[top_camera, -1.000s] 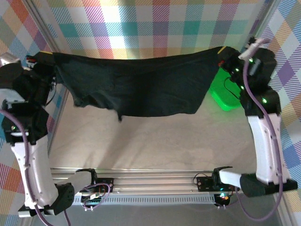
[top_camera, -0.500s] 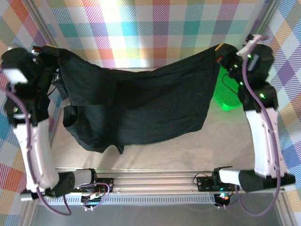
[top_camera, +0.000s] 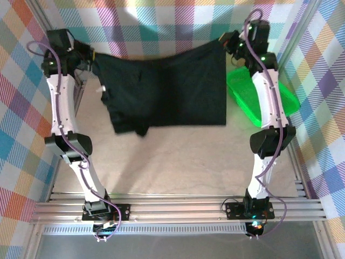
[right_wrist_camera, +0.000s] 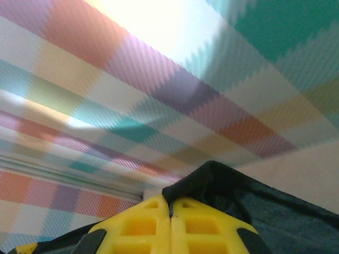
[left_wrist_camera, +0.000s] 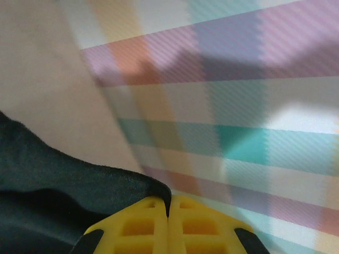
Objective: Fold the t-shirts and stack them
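T-shirt (top_camera: 167, 91) hangs across the upper middle of the frame, its top corners clamped in the closed left claw (top_camera: 94, 56) and right claw (top_camera: 226, 43), beside a green basket (top_camera: 242, 93).

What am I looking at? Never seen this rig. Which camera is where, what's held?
Two robot arms are bolted at the near edge of a table. The overhead picture looks down from behind them; the other two come from a camera on each wrist, its yellow fingers at the bottom. The left gripper and right gripper are each shut on a top corner of one black t-shirt, holding it spread in the air before the plaid back wall. Its lower edge hangs toward the table. A green basket sits at the right, partly hidden by the right arm.
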Controlling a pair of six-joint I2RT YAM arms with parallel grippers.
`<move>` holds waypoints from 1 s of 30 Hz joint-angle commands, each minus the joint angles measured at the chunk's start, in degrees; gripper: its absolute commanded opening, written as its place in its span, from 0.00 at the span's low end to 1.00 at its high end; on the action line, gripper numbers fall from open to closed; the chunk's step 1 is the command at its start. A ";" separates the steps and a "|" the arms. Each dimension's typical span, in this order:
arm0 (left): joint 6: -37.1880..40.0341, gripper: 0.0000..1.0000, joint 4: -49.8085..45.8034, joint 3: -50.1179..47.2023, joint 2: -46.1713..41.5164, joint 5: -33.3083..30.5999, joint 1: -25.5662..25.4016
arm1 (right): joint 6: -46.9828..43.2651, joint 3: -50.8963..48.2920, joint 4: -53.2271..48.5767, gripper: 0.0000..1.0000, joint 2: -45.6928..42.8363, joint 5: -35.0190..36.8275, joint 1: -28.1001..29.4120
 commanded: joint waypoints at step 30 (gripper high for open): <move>5.74 0.55 3.15 -96.25 -47.18 -7.53 -5.12 | -7.46 -89.15 -0.85 0.54 -44.28 17.51 6.28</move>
